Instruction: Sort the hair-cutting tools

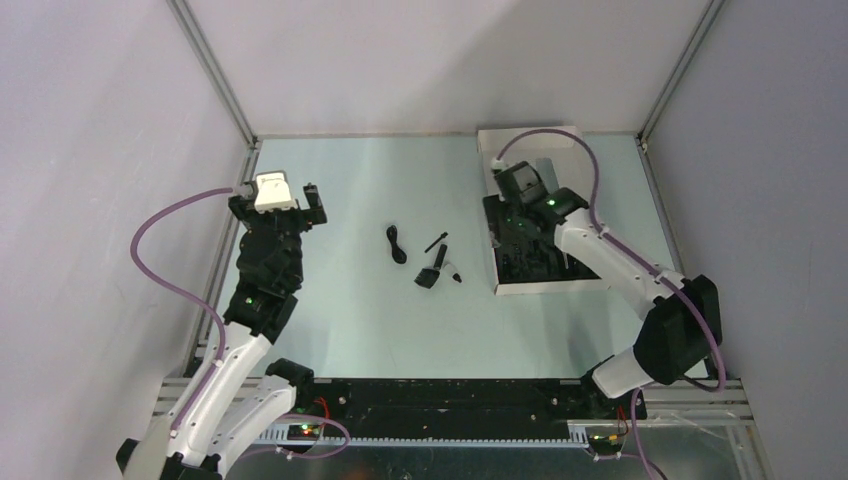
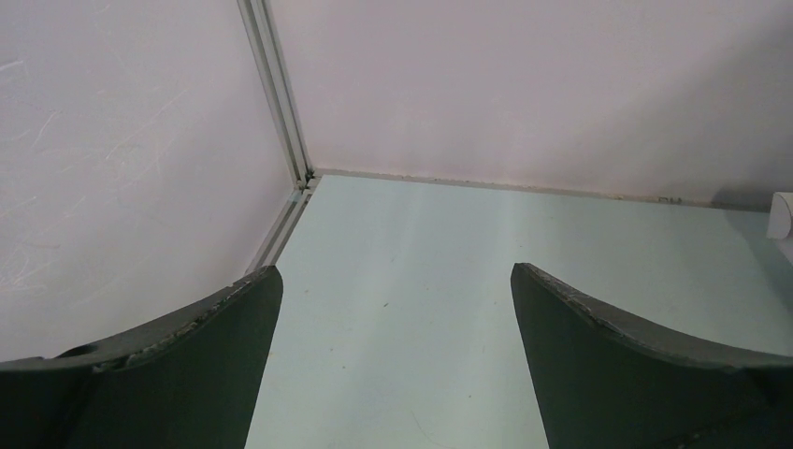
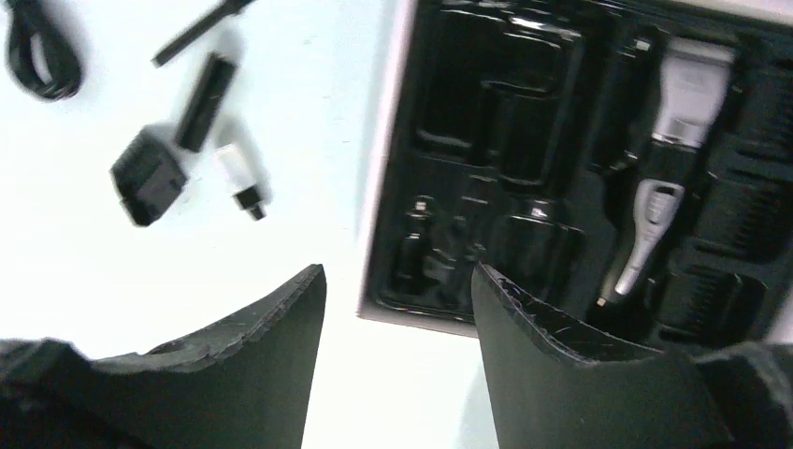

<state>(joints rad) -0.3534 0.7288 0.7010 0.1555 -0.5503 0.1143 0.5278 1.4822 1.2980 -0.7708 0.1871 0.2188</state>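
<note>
A black coiled cord [image 1: 397, 243], a thin black stick-brush [image 1: 435, 242] and a black comb attachment [image 1: 429, 276] lie on the table's middle. The right wrist view shows the cord [image 3: 37, 47], the stick-brush [image 3: 199, 30], a black cylinder [image 3: 206, 101], the comb attachment [image 3: 148, 178] and a small white-and-black piece [image 3: 238, 178]. The black-and-silver clipper [image 3: 662, 159] lies in a black moulded tray [image 3: 439, 271]. My right gripper [image 3: 398, 281] hovers open and empty over the tray's edge [image 1: 522, 190]. My left gripper [image 2: 395, 281] is open and empty at the far left [image 1: 277, 200].
The tray sits in a white box [image 1: 548, 287] at the right, its lid [image 1: 530, 138] against the back wall. Enclosure walls and metal corner posts [image 1: 215, 75] bound the table. The left wrist view shows the back-left corner post [image 2: 281, 103].
</note>
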